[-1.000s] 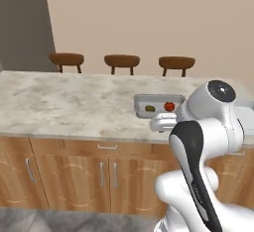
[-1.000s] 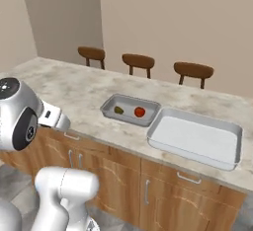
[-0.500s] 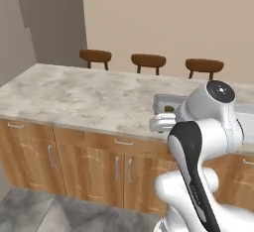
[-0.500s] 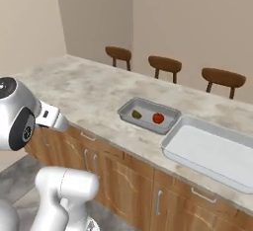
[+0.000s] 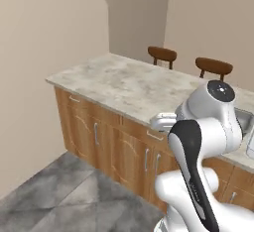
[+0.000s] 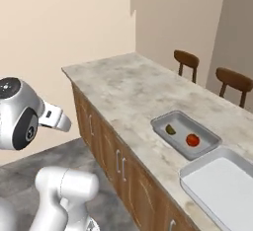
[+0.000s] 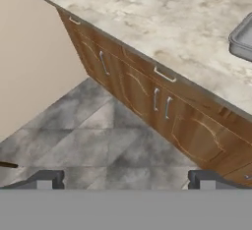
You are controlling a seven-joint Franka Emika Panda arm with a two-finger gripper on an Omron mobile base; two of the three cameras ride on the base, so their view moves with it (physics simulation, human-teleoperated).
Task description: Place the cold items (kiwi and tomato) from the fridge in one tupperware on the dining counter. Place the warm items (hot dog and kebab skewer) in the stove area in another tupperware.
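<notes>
Grey floor tiles are lying nearest in the hand view, below the gripper, whose fingers are standing spread wide with nothing between them. Wooden cabinets are rising beyond, under the marble counter. On it, well apart from the gripper, the small tupperware is holding the kiwi and tomato side by side; in the hand view only its corner is showing, cut off at the right edge. Just beside it, the large tupperware is running off the frame. Two chairs are standing behind the counter, their lower parts hidden.
</notes>
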